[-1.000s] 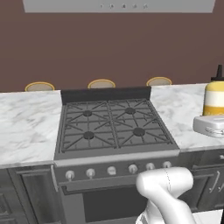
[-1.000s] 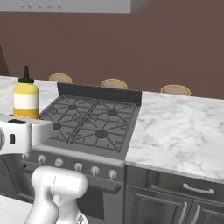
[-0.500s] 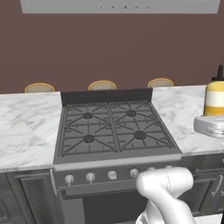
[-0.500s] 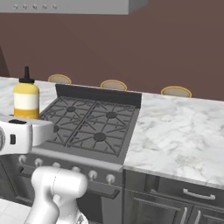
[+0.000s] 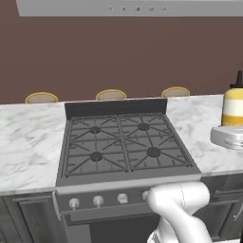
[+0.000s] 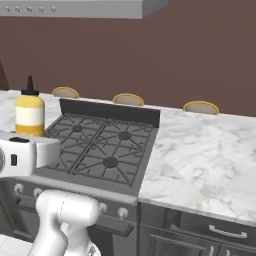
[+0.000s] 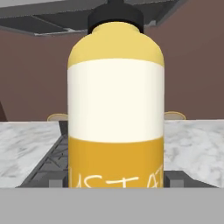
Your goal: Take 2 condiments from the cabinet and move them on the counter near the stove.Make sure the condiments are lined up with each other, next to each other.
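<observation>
The robot has moved a little closer to the stove since a second ago. At the frame's right edge, the yellow squeeze bottle is clamped by the gripper over the counter beside the stove. If it's let go tilted, it could be toppled.

A yellow squeeze bottle with a white label band and dark cap stands upright, close up. Behind it lie the marble tabletop and the stove's black grates, against a brown wall.

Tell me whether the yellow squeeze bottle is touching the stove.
No. In the right base view the yellow squeeze bottle stands beside the stove, held clear of it by the white robot hand.
</observation>
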Available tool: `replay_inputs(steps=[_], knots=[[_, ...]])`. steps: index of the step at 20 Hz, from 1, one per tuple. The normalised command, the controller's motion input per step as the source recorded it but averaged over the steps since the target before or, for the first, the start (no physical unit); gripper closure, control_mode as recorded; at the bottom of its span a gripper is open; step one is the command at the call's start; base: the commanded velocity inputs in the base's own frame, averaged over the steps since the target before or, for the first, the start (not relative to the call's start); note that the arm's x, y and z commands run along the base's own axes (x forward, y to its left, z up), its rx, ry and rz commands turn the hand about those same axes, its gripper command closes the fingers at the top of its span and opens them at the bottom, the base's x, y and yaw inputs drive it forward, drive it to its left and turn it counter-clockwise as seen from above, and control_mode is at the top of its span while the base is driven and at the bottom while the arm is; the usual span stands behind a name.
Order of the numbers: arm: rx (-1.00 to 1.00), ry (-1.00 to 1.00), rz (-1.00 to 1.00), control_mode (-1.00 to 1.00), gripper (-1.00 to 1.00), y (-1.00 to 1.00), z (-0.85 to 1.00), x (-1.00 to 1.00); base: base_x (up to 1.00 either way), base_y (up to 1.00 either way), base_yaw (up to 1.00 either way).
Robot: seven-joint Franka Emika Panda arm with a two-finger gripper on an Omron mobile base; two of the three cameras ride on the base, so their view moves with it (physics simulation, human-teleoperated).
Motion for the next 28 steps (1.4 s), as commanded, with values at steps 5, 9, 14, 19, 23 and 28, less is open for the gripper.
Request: replay_inputs(steps=[5, 9, 14, 19, 23, 28], knots=[[0.00, 0.00, 0.00, 1.00, 1.00, 0.00, 0.00, 0.00, 0.53, -0.07, 0.00], [0.00, 0.00, 0.00, 1.00, 1.00, 0.00, 0.00, 0.00, 0.04, 0.00, 0.00], [0.00, -0.03, 0.02, -1.00, 1.00, -0.08, -0.09, 0.00, 0.00, 0.00, 0.00], [0.00, -0.12, 0.30, -1.00, 1.00, -0.92, -0.18, 0.00, 0.00, 0.00, 0.00], [0.00, -0.01, 0.44, -1.00, 1.00, -1.00, -0.21, 0.01, 0.00, 0.00, 0.00], [0.00, 0.00, 0.46, -1.00, 1.00, -1.00, -0.29, 0.24, 0.00, 0.00, 0.00]])
